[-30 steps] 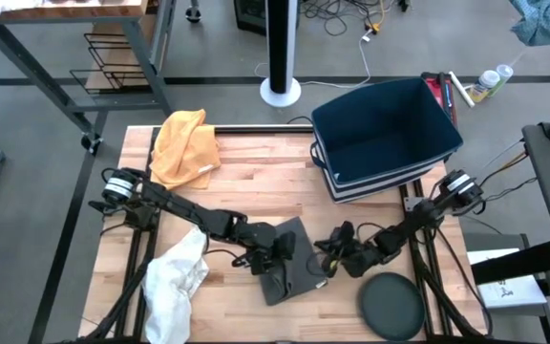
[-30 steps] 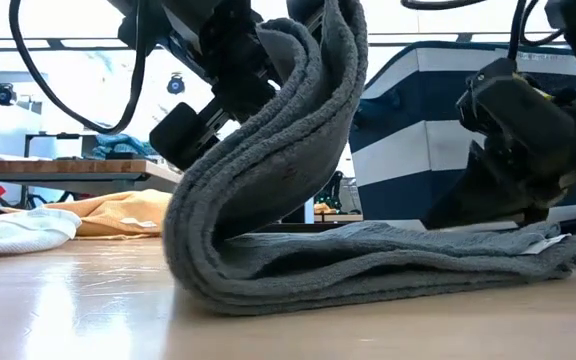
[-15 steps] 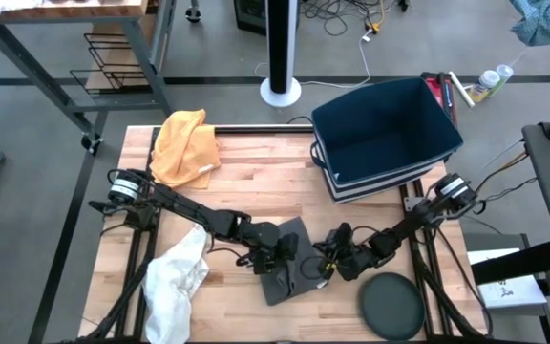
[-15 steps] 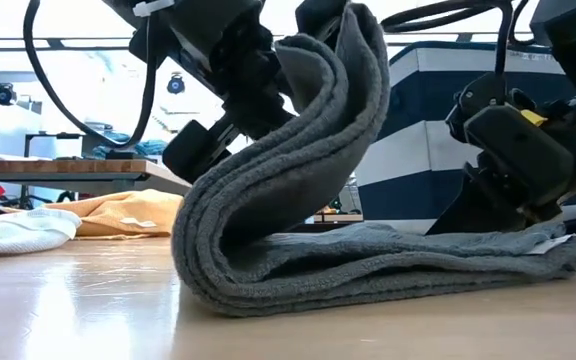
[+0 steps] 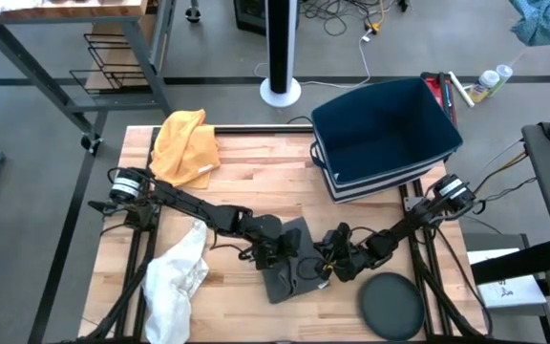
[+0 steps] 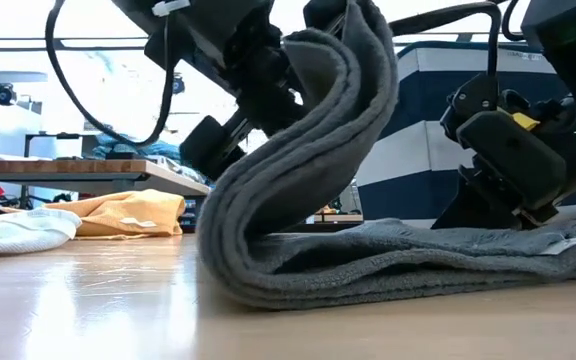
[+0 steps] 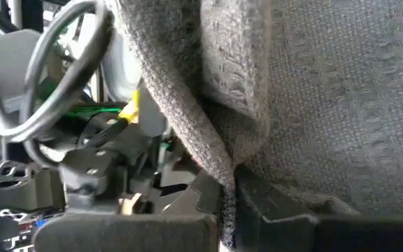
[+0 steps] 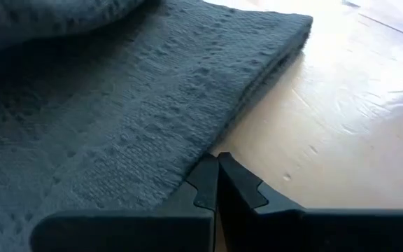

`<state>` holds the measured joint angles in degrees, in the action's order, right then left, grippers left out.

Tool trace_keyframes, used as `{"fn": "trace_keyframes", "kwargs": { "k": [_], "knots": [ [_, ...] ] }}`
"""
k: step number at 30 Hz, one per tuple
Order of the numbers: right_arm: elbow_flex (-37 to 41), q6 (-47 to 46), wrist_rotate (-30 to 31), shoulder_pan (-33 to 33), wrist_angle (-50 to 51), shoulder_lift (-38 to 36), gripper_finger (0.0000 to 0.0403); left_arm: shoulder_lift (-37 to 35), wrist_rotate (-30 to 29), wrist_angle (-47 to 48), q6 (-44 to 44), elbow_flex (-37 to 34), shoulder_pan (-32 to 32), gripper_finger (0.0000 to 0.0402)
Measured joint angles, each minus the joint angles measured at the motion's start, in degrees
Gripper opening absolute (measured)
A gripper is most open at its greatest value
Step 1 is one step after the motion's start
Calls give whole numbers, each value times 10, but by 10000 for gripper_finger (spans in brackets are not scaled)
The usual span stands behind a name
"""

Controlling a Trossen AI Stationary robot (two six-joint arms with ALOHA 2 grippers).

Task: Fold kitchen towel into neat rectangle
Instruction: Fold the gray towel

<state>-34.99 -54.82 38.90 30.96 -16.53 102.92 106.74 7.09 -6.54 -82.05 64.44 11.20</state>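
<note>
Grey floor (image 5: 46,115) around the table; white fan base (image 5: 281,93); cables (image 5: 351,19) beyond.

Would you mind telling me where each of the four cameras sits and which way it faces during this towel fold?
High view: above the table, looking down at a slant; both arms, left gripper and right gripper at the grey towel.
Low view: at table-top height, looking level across; arms enter from above the towel.
Left wrist view: on the left arm, facing forward; its fingers clamp a towel fold.
Right wrist view: on the right arm; shut fingers at the towel's edge.
All four views show the towel.
</note>
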Motion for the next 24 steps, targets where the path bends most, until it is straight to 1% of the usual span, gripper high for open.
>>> {"fn": "trace_keyframes", "kwargs": {
  "k": [7, 9, 11, 12, 14, 16, 21, 24],
  "knots": [
    [0, -1, -5, -1, -2, 1, 0, 0, 25, 16, -21, 12, -1, 4],
    [0, -1, -6, 0, -1, 1, 0, 12, 26, 16, -30, 17, 0, 4],
    [0, -2, -7, -1, -2, 1, 0, 28, 25, 37, -35, 28, -1, 4],
    [0, -2, -8, -2, -2, 1, 0, 39, 20, 50, -49, 39, -2, 4],
    [0, -4, -10, -2, -2, 1, 0, 62, -17, 72, -85, 65, -3, 4],
    [0, -10, -10, -2, -2, 1, 0, 81, -48, 97, -92, 98, -5, 4],
    [0, -12, -11, -2, -2, 2, 0, 102, -51, 176, -75, 167, -6, 4],
    [0, -9, -11, -2, -1, 2, 0, 101, -51, 194, -80, 188, -6, 4]
  ]
}}
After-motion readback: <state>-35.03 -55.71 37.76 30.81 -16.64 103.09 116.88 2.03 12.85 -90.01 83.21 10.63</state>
